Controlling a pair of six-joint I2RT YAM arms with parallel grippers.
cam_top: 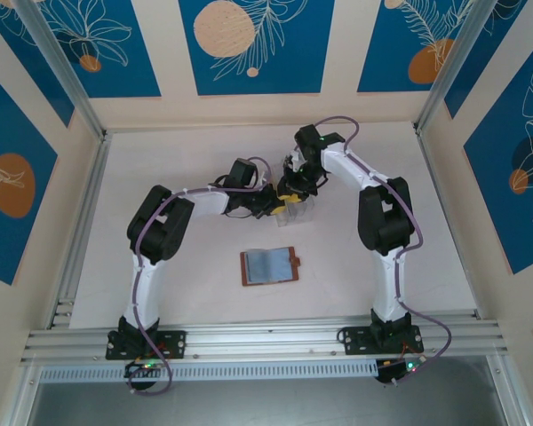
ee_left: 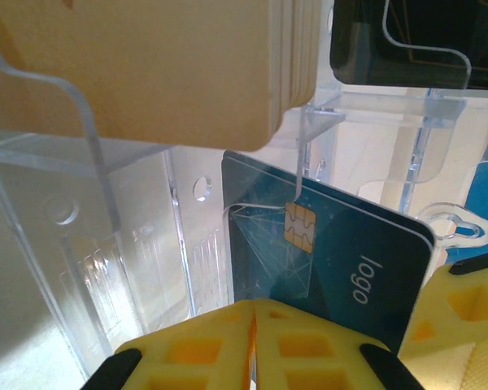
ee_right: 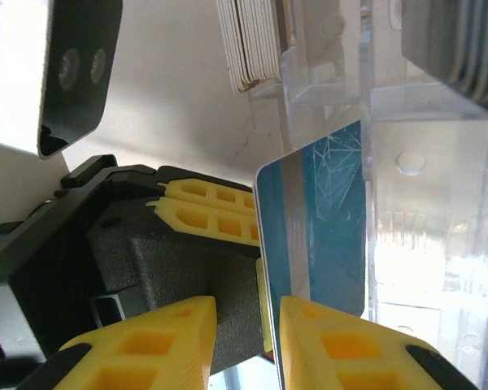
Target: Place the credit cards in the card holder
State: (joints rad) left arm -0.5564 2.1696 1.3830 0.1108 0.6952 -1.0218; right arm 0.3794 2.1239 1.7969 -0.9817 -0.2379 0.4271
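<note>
From above, the two arms meet at the middle of the frame over a clear rack point(cam_top: 300, 209) that stands on the white matte table point(cam_top: 178, 160). Lower in the frame, well apart from the rack, the card holder point(cam_top: 269, 265) lies open and flat. It has a brown leather border, pale blue-grey pockets and a small tab on its right edge.

The left wrist view gives what the top view cannot. The rack is of glossy transparent plastic with curved slot walls and small round holes. In the upper left of this view sits a thick pack of cream cards point(ee_left: 146, 65) with rounded corners, and in the upper right are black cards point(ee_left: 390, 41). The left gripper point(ee_left: 254, 325) shows at the bottom edge. Its yellow ribbed fingers are pressed together on the lower edge of a teal card point(ee_left: 342, 260). This card is smooth and thin, tilted, with a gold chip, fine white line art and the word "logo".

The right wrist view shows the other face of this teal card, with a grey stripe along its length. The right gripper point(ee_right: 248, 317) has its jaws apart, and the card stands in the gap, close against the right-hand finger. Whitish cards point(ee_right: 252, 41) are seen edge-on at the top of the frame.
</note>
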